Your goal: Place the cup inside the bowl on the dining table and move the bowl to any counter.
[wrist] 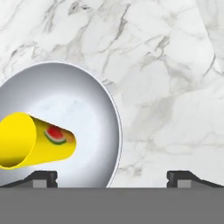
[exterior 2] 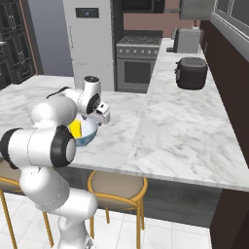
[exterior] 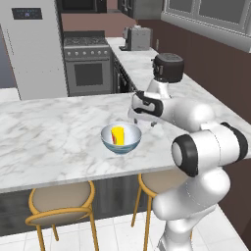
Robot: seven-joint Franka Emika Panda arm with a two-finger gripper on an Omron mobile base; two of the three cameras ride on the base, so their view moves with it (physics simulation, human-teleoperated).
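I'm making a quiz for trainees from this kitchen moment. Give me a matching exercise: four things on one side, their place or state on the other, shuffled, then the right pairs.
Things:
1. cup
2. bowl
3. tool
4. toaster

Place or state:
A. open, beside and above the bowl's rim
B. lying tilted inside the bowl
C. on the marble counter near the wall
D. standing on the dining table, above the stools

Pairs: 1-B, 2-D, 3-A, 4-C
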